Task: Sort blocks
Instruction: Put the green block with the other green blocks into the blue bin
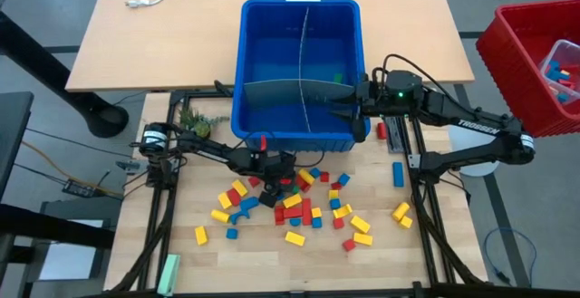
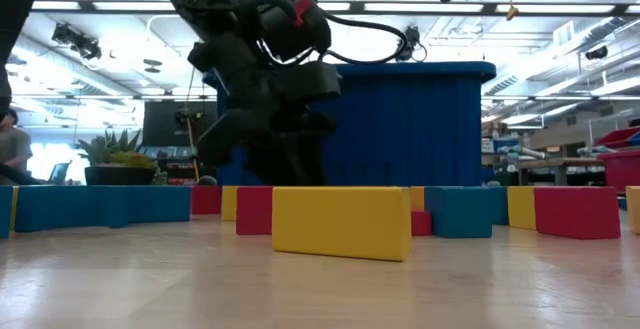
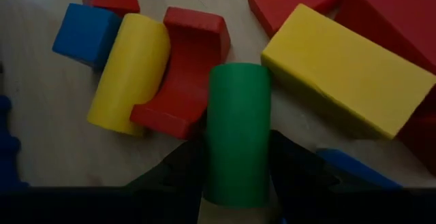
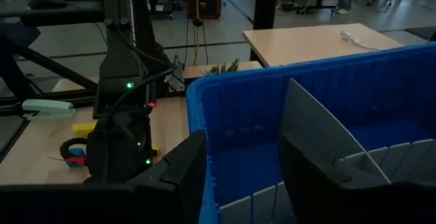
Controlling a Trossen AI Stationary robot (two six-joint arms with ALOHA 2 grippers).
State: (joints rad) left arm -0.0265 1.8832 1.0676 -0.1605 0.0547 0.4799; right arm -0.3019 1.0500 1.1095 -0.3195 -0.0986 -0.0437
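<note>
Red, yellow, green and blue blocks [image 1: 299, 207] lie scattered on the wooden table in front of the blue bin [image 1: 243, 62]. My left gripper [image 1: 272, 187] is down in the pile, pointing steeply downward and open. A green cylinder block [image 3: 238, 129] lies between its fingers, lengthwise along them. Beside the cylinder lie a red arch block [image 3: 184, 74], a yellow cylinder [image 3: 129, 74] and a yellow brick [image 3: 347, 74]. My right gripper [image 1: 343, 108] hangs open over the bin's near right part, with nothing between its fingers [image 4: 197, 156]. My left gripper [image 3: 237, 141] has one finger [image 3: 184, 166] along each long side of the green cylinder, coming slanting from above. The cylinder reaches far back between them. I cannot tell whether the fingers touch it.
Grey ridged panels [image 1: 290, 90] divide the bin into compartments; a small green piece [image 1: 337, 78] lies inside. A red crate [image 1: 535, 62] with blocks stands off the table's right. A pale green bar [image 1: 169, 273] lies at the near left, and a plant [image 1: 195, 117] at the left.
</note>
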